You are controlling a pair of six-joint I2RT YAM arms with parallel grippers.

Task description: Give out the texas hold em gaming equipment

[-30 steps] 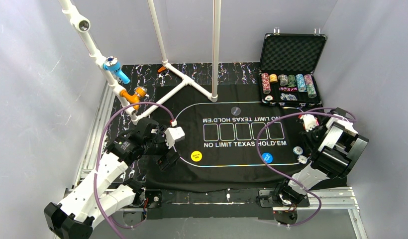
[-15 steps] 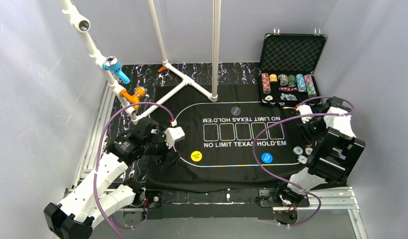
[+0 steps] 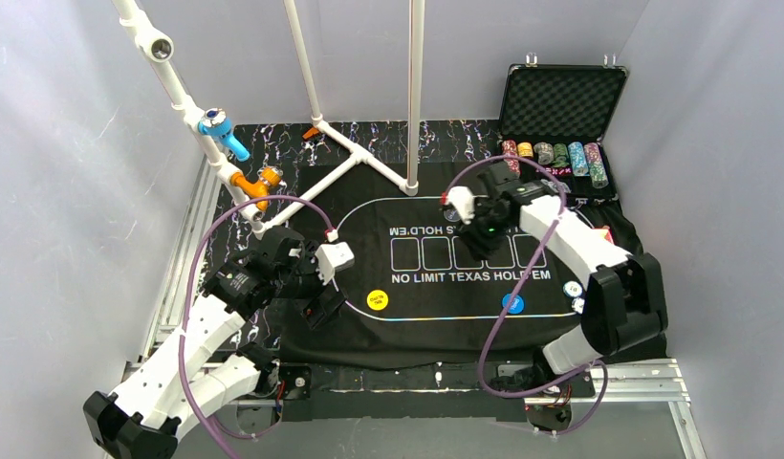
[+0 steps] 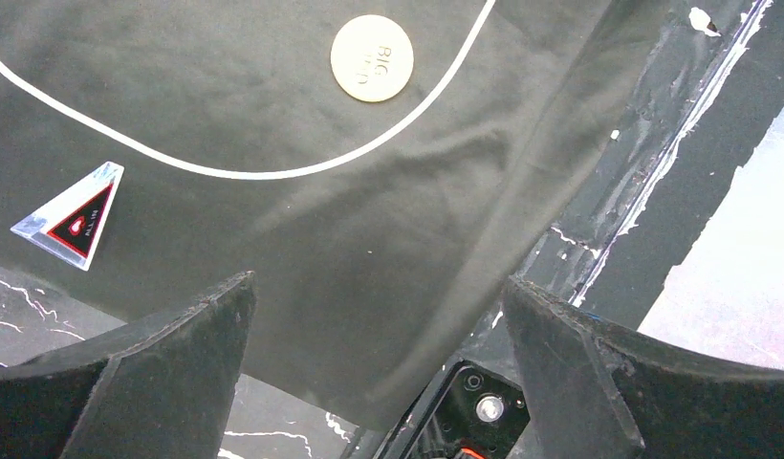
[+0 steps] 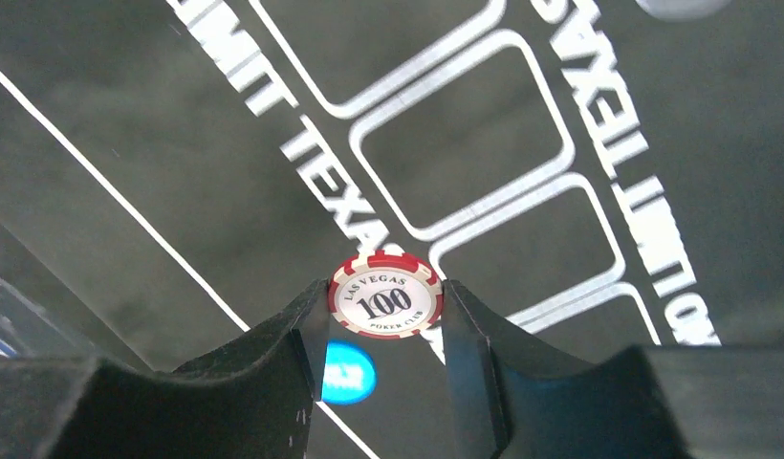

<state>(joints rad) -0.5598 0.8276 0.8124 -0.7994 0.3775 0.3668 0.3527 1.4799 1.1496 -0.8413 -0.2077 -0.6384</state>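
**A:** Right hand pinches a red-and-white 100 poker chip on edge, fingers parted just enough, above the felt mat's printed boxes.

**B:** And the left hand?

**A:** Wide open, empty, short of the yellow button. The mat lies straight below the chip, so I'd say right does the drop.

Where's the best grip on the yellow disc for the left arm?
By its rim, on opposite edges, coming straight down with the open left gripper. The yellow disc lies flat on the felt mat, thin and round, so only the edge offers purchase.
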